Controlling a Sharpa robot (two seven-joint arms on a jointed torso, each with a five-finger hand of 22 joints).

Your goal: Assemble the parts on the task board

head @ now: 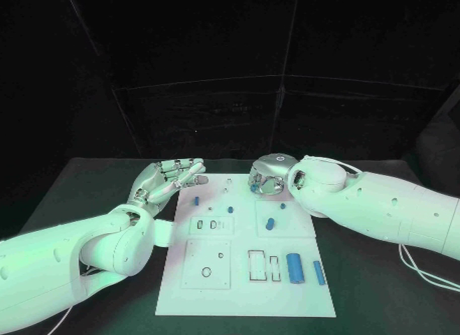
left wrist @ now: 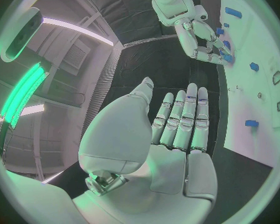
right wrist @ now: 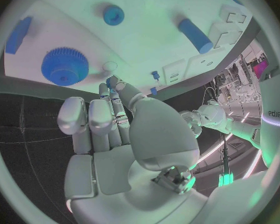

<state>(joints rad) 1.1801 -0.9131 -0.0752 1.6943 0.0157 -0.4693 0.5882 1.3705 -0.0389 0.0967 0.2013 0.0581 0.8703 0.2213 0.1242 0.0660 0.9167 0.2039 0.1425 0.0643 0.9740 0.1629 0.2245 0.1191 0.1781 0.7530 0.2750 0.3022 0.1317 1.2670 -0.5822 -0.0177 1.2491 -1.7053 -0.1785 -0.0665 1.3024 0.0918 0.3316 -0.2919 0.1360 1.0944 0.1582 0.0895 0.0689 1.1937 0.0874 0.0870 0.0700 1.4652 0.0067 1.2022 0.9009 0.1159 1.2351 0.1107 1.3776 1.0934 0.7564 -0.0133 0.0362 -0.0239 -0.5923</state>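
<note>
Blue parts [head: 294, 266] lie scattered on the white task board [head: 245, 296]. The right hand [head: 267, 181], fingers together, holding a small blue part, hovers near the gear [right wrist: 65, 65] at twelve; the left hand [head: 167, 177] waits spread. Next, I'd guess: placing the small part.
</note>
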